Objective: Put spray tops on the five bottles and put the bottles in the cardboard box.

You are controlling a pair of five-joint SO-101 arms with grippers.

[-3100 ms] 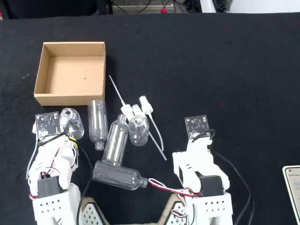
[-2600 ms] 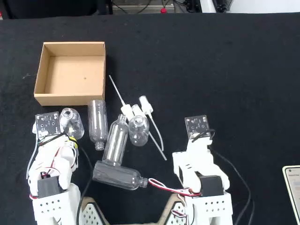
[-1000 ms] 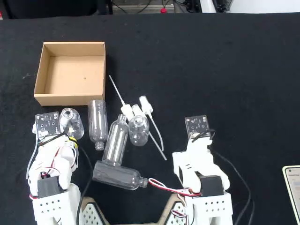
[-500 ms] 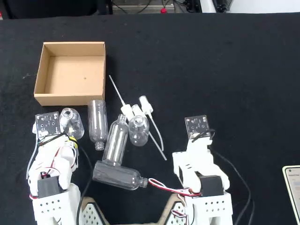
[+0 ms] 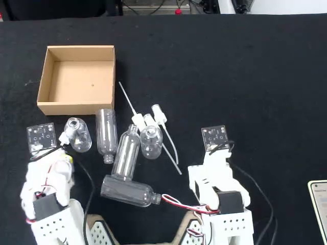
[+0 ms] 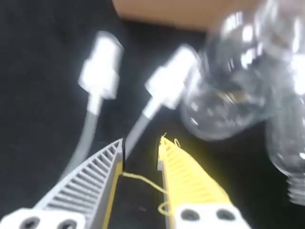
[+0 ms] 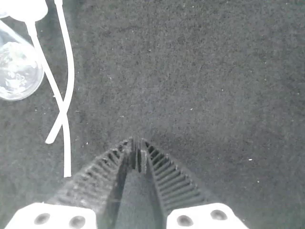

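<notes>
1. High view: the brown cardboard box (image 5: 75,108) shows a bare floor; five clear plastic bottles (image 5: 126,152) lie beside it on the black worktop (image 5: 245,76).
2. Left wrist view: the left gripper (image 6: 140,143) holds its jaws slightly apart, beside white spray tops (image 6: 169,83).
3. Right wrist view: the right gripper (image 7: 137,143) has its jaws together.

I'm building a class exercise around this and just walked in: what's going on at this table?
Two robot arms sit at a black table. Five clear bottles lie loose on it, and none is in the cardboard box yet. The left gripper is open, close to two spray tops that lie beside one bottle. The right gripper is shut over the table and holds nothing. More spray tops lie among the bottles.
</notes>
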